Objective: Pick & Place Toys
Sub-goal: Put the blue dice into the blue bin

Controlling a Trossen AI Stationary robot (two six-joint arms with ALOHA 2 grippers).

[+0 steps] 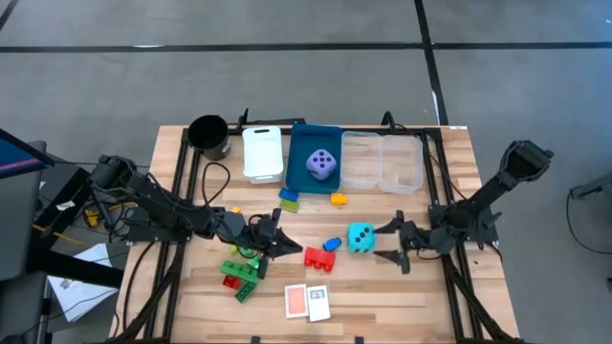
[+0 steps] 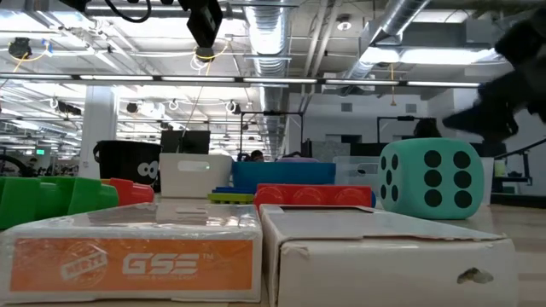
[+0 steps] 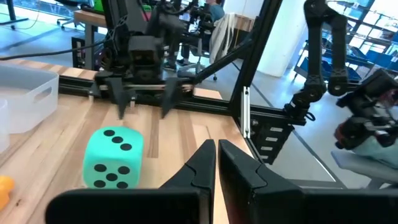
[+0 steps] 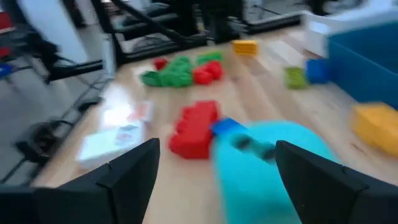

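High view shows my right gripper [image 1: 392,243] open wide beside the cyan dice [image 1: 360,237], ready to slide in and squeeze it.

In the low view the two cards [image 2: 256,256] fill the foreground and run off the bottom edge, hiding the table and the lower part of the red brick [image 2: 314,196], while the green bricks [image 2: 51,200] are cut by the left edge. In the right wrist view the cyan die [image 4: 273,165] is smeared (its dots read only as dark streaks) and runs off the bottom edge. The left wrist view cuts off an orange brick [image 3: 4,188] at the edge.
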